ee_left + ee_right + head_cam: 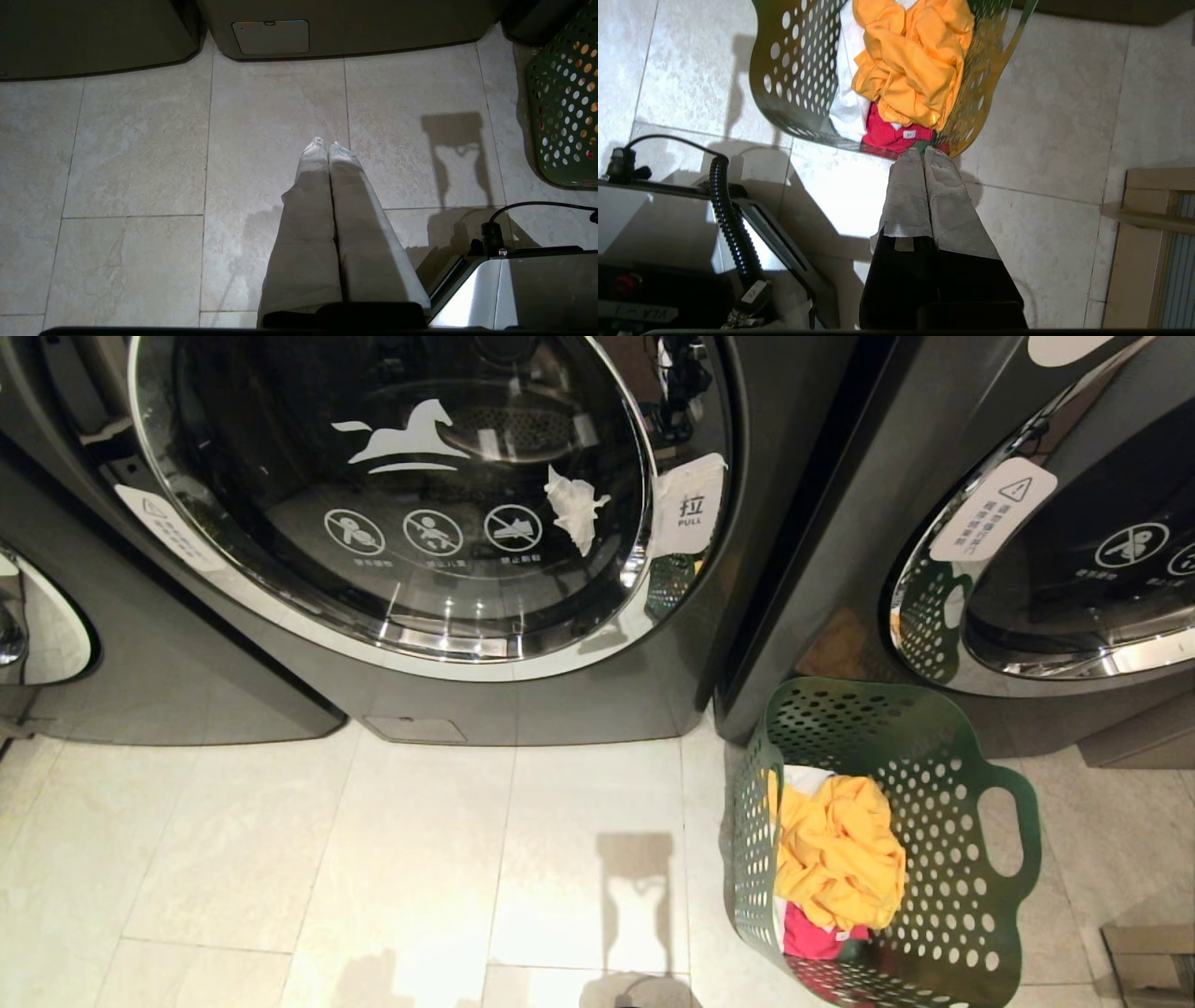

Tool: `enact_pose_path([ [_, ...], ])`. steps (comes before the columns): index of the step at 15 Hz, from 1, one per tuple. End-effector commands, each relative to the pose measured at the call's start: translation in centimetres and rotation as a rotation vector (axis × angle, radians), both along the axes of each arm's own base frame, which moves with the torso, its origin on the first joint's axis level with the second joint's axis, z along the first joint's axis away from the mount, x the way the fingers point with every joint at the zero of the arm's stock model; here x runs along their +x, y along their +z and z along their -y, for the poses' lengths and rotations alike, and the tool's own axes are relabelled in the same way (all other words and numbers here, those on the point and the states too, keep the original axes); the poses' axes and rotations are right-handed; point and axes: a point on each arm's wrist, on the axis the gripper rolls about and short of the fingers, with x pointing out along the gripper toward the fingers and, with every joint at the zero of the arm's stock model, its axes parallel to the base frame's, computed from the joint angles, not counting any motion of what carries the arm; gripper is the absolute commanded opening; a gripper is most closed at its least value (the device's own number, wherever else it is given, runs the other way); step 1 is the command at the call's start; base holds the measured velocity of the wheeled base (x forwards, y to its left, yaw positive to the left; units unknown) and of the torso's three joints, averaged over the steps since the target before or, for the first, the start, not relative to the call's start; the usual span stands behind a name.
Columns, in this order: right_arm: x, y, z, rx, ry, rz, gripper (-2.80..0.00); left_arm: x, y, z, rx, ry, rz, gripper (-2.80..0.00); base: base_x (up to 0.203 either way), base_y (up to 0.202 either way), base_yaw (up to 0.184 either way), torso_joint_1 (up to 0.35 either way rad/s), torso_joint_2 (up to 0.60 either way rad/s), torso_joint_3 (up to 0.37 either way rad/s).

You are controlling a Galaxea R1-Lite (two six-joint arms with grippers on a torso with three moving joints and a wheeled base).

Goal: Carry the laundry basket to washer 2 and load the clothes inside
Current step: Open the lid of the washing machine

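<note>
Pale stone tiles point(280, 859) run across the laundry-room floor, and from the head view a dark grey front-loader point(392, 504) fills the far side, its chrome-ringed round door shut. White horse logo point(403, 437) on the glass, three round prohibition signs beneath it, and a white tag point(689, 504) at the door's right edge reading "PULL" under a Chinese character. No number label shows from this angle. To its right stands a second grey machine point(1046, 523) with a warning sticker point(994, 509) whose print is too small to read. On the floor in front of the gap between the two sits the laundry basket point(943, 896), dark green, peppered with round holes, upright with its mouth facing up, long axis running near to far, one oval handle on its right side. Inside it are the clothes point(840, 859): mustard-yellow on top, white at the far edge, pink-red at the near end.

Over to the left wrist view: the left gripper point(326, 145) hangs above bare tile, white-covered fingers pressed together, nothing between them. Basket wall just visible off to the right.

Right wrist view now: the right gripper point(923, 154) sits at the near rim of the basket, fingers closed flat against each other, empty. Yellow, white and red garments lie just beyond its tips, a small white tag on the red one, unreadable.
</note>
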Motion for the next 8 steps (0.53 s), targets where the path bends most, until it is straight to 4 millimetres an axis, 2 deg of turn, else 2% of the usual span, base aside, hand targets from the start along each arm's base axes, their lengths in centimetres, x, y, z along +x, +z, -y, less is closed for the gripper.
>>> enact_pose_path([
  [1, -0.6, 0.0, 0.0, 0.002, -0.010, 0.077, -2.80, 0.0, 0.0, 0.0, 0.003, 0.000, 0.004, -2.80, 0.000, 0.000, 0.000, 0.000, 0.00, 0.000],
  [4, -1.9, -0.3, 0.0, 0.011, -0.027, 0.245, -2.80, 0.0, 0.0, 0.0, -0.044, 0.013, 0.005, -2.80, 0.000, 0.000, 0.000, 0.000, 0.00, 0.000],
  [8, -1.9, -0.3, 0.1, 0.113, -0.087, 0.254, -2.80, 0.1, 0.0, -0.1, -0.077, 0.028, 0.024, -2.80, 0.000, 0.000, 0.000, 0.000, 0.00, 0.000],
])
